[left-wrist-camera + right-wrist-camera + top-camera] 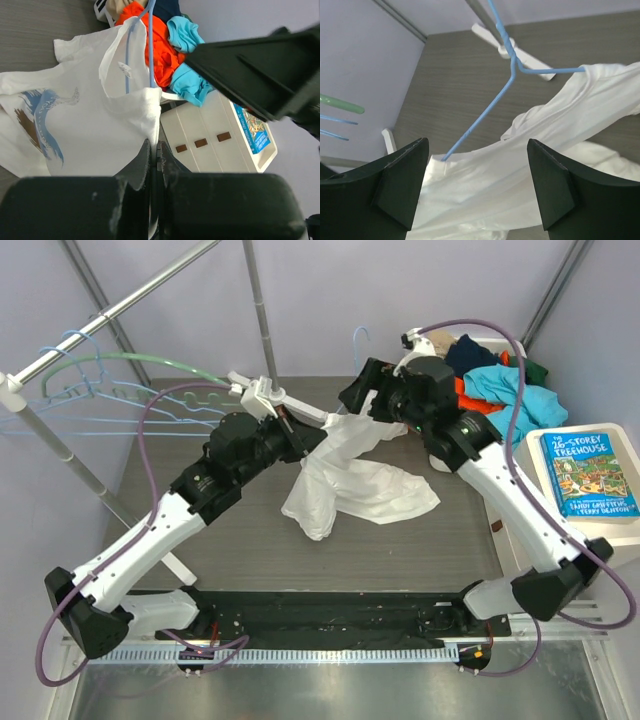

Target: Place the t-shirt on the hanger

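Two grippers meet over the middle of the table. The left gripper (154, 147) is clamped tight on a fold of the white t-shirt (75, 115). The cloth bunches right at its fingertips, and the blue-and-brown print faces the wrist camera. Whether any wire is pinched along with the cloth I cannot tell.

The hanger (485, 112), thin and light blue, sits partly inside the shirt. One arm runs out to a shoulder and the other slants down until its end slips under the fabric, while the hook and twisted neck stand clear above the collar.

The right gripper (477, 185) is spread wide and grasps nothing, with white cloth showing in the gap beyond its fingers. From overhead it hangs just beside the raised top of the shirt, with the hook poking up behind it.

The upper part of the shirt is lifted between the two arms. The rest trails down and lies crumpled on the grey table (250, 540).

Further out, a pile of clothes (490, 380) – orange, turquoise, dark blue – fills the far right corner. Near it a book (588, 472) lies on a white box (210, 130). At the left a rail (120, 305) carries spare blue hangers (70, 420) and a green hanger (150, 360).
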`<state>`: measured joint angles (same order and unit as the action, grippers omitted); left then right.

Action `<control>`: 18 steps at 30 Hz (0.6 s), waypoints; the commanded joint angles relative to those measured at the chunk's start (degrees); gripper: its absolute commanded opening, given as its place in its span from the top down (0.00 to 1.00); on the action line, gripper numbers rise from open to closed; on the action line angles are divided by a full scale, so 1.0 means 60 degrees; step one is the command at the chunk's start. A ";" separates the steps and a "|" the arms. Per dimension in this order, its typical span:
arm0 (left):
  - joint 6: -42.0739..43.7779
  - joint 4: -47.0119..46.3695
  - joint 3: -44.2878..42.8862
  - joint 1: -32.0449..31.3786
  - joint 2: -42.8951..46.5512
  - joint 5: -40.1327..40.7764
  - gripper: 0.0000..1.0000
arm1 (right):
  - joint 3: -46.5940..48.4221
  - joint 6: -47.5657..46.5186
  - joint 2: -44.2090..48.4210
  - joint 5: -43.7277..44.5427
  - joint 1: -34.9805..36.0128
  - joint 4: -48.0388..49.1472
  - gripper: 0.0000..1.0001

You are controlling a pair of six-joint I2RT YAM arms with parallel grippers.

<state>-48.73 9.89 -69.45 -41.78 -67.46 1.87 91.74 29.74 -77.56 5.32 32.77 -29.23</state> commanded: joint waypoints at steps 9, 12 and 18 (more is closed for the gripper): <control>0.0387 -0.1092 0.0530 -0.0375 0.0696 -0.0194 1.00 | 0.0660 0.2090 -0.1779 -0.1707 -0.0467 0.1223 0.32; 0.0606 -0.1150 0.0735 -0.0551 0.0813 -0.0223 1.00 | 0.0763 0.2178 -0.1985 -0.2190 -0.0584 0.1502 0.53; 0.1601 -0.1150 0.1071 -0.0654 0.1252 -0.0999 0.84 | 0.0413 0.1739 -0.1664 -0.3812 -0.0716 0.1898 0.99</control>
<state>-44.73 8.91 -63.33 -45.54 -64.38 -0.38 93.47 43.38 -90.06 -9.15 29.19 -23.29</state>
